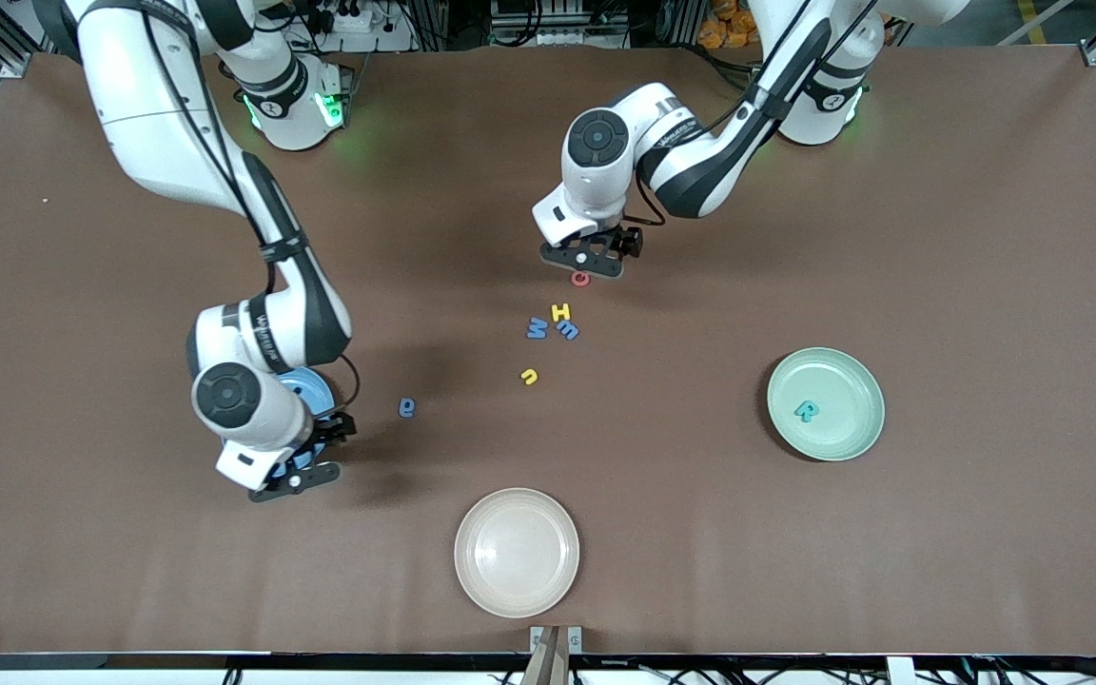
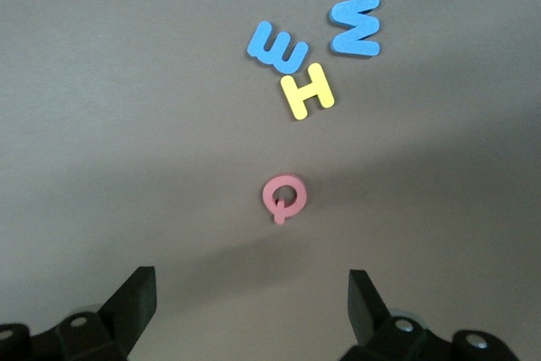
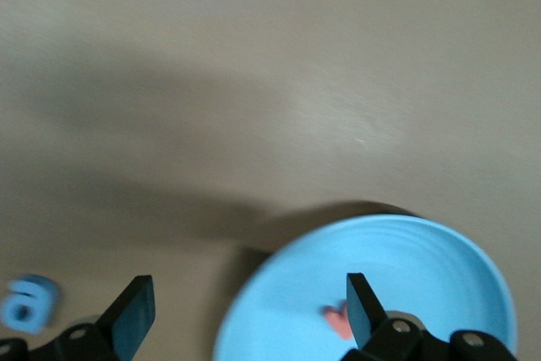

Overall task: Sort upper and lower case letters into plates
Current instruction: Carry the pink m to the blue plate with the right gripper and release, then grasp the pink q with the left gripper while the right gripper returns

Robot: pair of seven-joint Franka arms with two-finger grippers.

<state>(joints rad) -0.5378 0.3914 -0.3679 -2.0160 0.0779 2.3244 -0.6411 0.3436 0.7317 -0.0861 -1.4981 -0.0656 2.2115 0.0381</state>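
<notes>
My right gripper (image 1: 312, 457) (image 3: 249, 306) hangs open over the edge of the blue plate (image 1: 306, 388) (image 3: 406, 259). A small red letter (image 3: 336, 320) lies in that plate. My left gripper (image 1: 596, 255) (image 2: 251, 302) is open above the table, beside a red Q (image 1: 580, 279) (image 2: 282, 197). A yellow H (image 1: 561, 311) (image 2: 308, 91) and two blue letters (image 1: 537, 328) (image 1: 568, 330) cluster nearer the camera. A yellow letter (image 1: 530, 377) and a blue letter (image 1: 406, 407) (image 3: 30, 302) lie apart. A teal R (image 1: 806, 411) lies in the pale green plate (image 1: 857, 385).
A cream plate (image 1: 517, 552) with nothing in it sits near the table's front edge, nearer the camera than all the letters. The brown table top (image 1: 986, 285) is bare toward the left arm's end past the green plate.
</notes>
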